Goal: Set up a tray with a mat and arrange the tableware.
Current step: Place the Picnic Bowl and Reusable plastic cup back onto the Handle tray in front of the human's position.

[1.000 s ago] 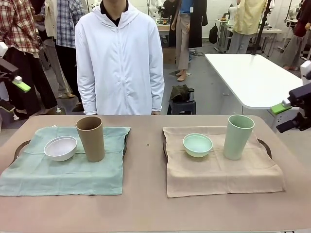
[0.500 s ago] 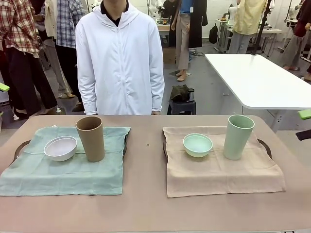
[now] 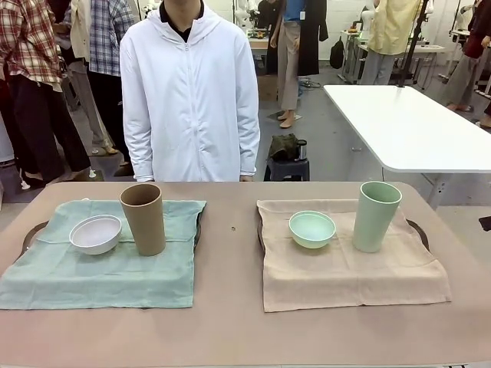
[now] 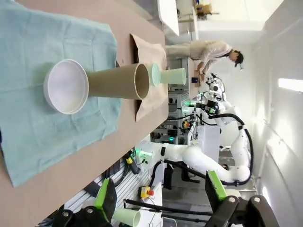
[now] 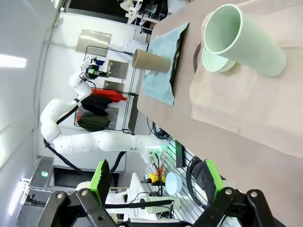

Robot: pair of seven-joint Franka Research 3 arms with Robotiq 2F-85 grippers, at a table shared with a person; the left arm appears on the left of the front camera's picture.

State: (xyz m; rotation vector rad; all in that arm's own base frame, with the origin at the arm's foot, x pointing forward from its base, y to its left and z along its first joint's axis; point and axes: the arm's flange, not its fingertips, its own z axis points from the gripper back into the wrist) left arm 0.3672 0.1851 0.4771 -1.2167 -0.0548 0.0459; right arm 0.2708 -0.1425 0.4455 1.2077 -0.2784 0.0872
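A round white bowl (image 3: 96,234) and tall matte tan cup (image 3: 143,219) are sitting on the wrinkled green mat (image 3: 100,268) at left, the mint bowl (image 3: 312,228) and mint cup (image 3: 375,215) on the beige mat (image 3: 345,268) at right. The left gripper (image 4: 158,198) and right gripper (image 5: 154,182) are hanging wide open and empty, having pulled off the front view's edges since a second ago.

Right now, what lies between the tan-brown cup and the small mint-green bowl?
Front view: bare table between tan-brown cup and small mint-green bowl, plus both mats' edges and a tiny dark speck.

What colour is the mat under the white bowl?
Pale teal-green mat; clearest in the front view.
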